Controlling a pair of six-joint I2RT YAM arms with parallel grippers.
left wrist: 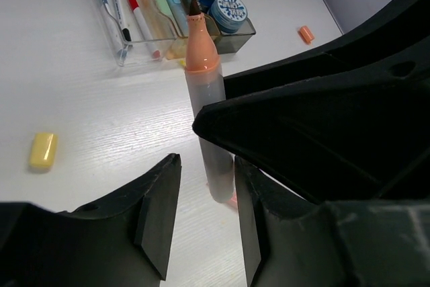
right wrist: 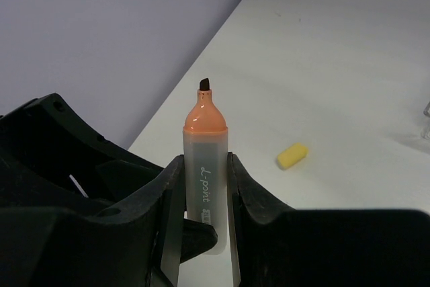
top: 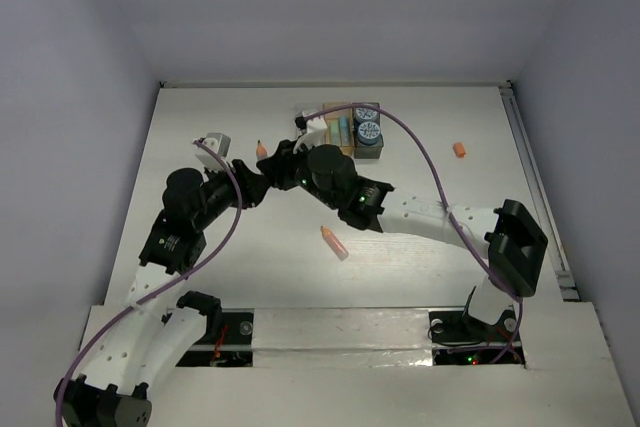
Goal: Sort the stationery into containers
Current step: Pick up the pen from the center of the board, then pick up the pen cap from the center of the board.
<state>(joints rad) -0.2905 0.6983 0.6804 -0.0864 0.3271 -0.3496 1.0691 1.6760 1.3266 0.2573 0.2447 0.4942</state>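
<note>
White table (left wrist: 87, 99) under lavender walls. The right gripper (right wrist: 203, 189) is clamped on an uncapped orange highlighter (right wrist: 205, 132), whose tip points out past its fingertips. The left gripper (left wrist: 205, 189) straddles the lower barrel, but I cannot tell if it presses. The row of bins (left wrist: 131, 50) sits beyond the left fingertips, and a yellow eraser bit (left wrist: 42, 150) lies off to one side.

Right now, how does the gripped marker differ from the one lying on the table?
The gripped marker is clamped in the right gripper; the loose marker lies flat on the table. The gripped marker's dark tip shows; the loose marker's is unclear. Both: orange end, pale body.
</note>
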